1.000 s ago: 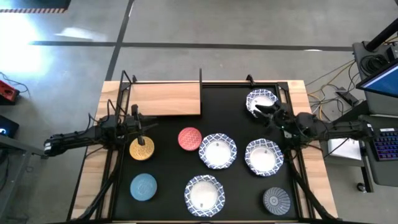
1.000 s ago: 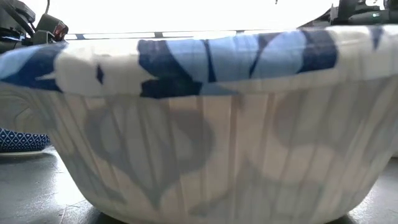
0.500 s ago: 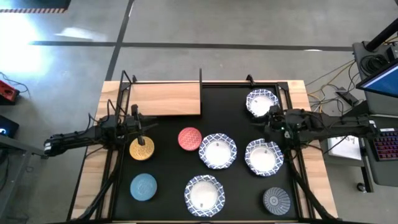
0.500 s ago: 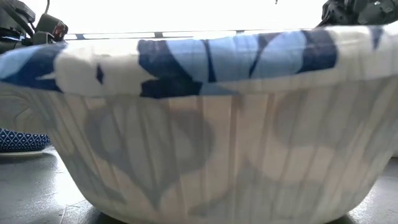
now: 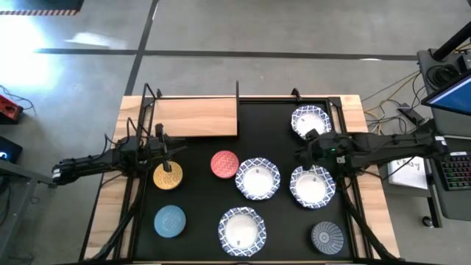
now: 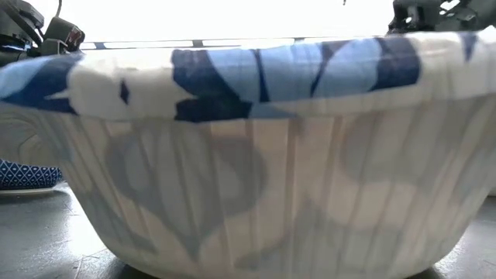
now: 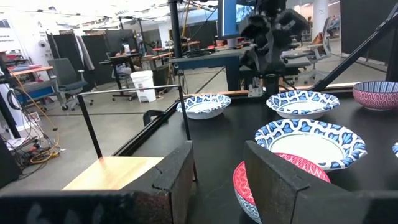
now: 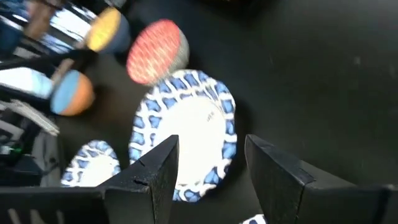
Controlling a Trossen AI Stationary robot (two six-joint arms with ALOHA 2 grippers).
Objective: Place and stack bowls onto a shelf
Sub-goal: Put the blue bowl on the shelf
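My right gripper hangs with its fingers apart over the black mat, between the far white bowl and the middle white bowl, and my left gripper, also parted and empty, sits above the yellow bowl just in front of the shelf. These bowls look hard, glazed and breakable, so I judge them slippery and fairly heavy. I would pinch one across its rim, one finger inside and one outside.

A black mat covers the wooden table; a laptop sits at three o'clock.
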